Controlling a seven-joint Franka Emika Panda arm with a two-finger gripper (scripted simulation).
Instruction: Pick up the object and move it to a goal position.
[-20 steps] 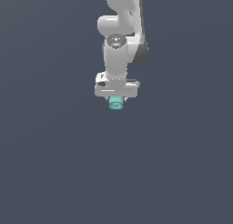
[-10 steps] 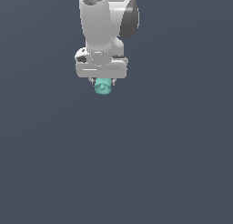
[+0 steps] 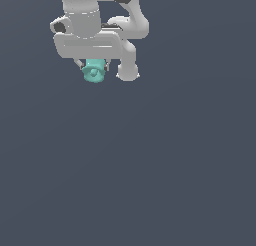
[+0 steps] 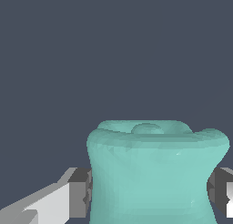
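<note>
While my jaws pinch the teal flanged cylinder (image 3: 93,71) from both sides, it hangs beneath my white gripper (image 3: 94,69) near the top of the exterior view, toward that view's left, with nothing but dark background around it. In the wrist view the cylinder (image 4: 157,173) fills the gap between my grey pads (image 4: 81,192). I judge this the carry step. No goal marker shows, so the next move calls for a steady grip and a smooth transit.

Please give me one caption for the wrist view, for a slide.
Wrist view: the gripper is shut on the teal object, one dark finger pad on each side, against a plain grey background.
</note>
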